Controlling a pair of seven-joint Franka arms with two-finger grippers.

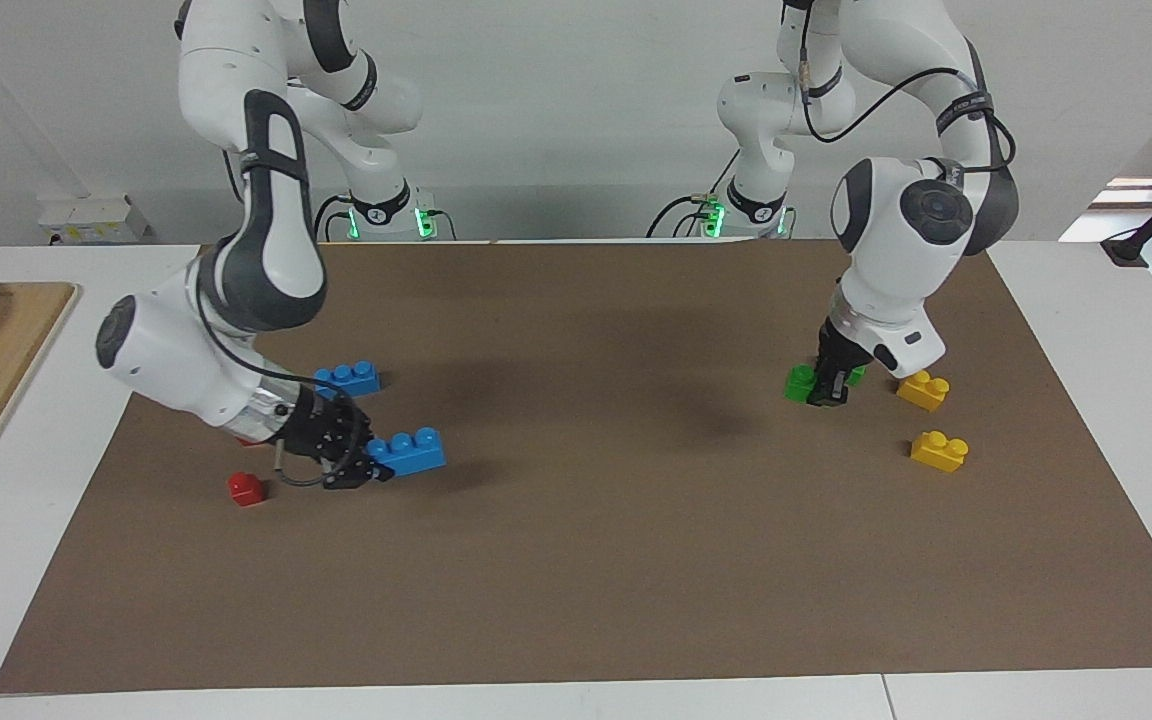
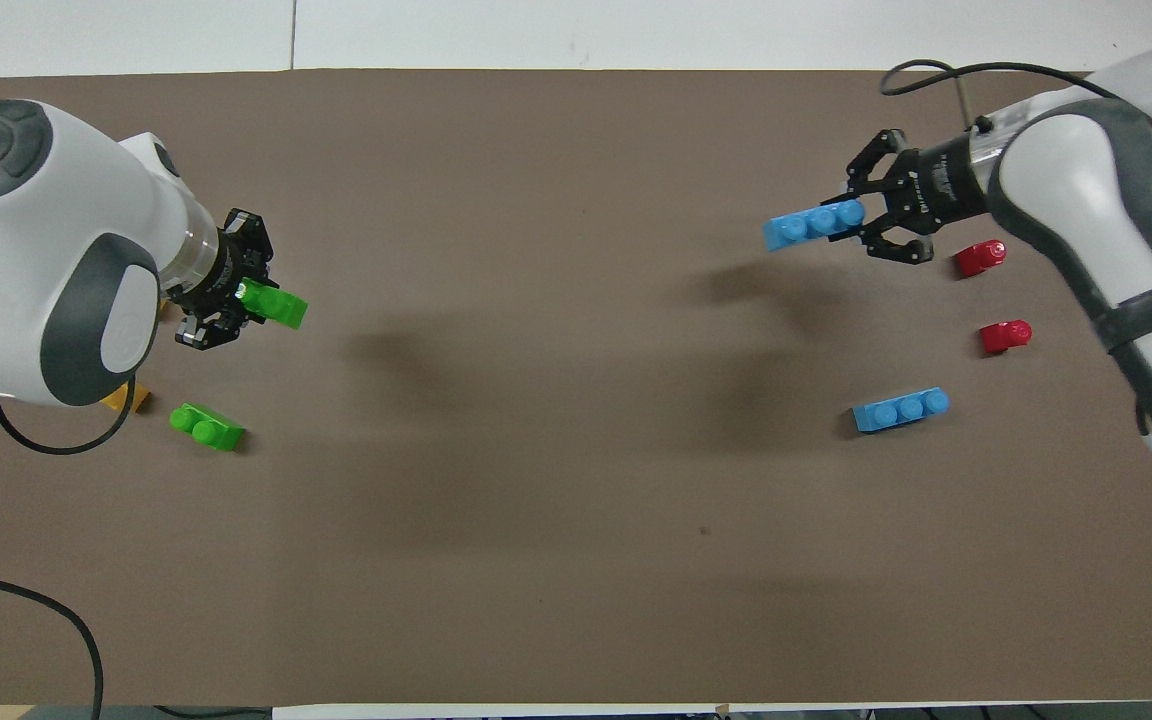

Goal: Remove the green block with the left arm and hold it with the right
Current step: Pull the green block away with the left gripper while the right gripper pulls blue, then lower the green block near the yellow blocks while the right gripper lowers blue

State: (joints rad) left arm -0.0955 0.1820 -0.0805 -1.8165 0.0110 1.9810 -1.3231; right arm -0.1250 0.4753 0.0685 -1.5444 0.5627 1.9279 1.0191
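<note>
Right now the brown mat [image 1: 586, 560] covers most of the table. Right gripper [image 2: 886, 225], near the right arm's end, is clamped on a blue 3-stud brick [image 2: 814, 224]; 2nd blue brick [image 2: 901, 410] lies closer to the robots' edge. Left gripper [image 2: 236, 300], at the left arm's end, grasps the green block [image 2: 274, 303]. Another green brick [image 2: 206, 427] sits closer to the robots' edge. Two yellow bricks [image 1: 939, 450] lie toward the mat's end edge; small red bricks [image 2: 1005, 336] by the right arm.

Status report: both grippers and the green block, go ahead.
Left gripper shut on green block, well above the mat. Right gripper shut on blue brick. Second green brick lies nearer the robots.
</note>
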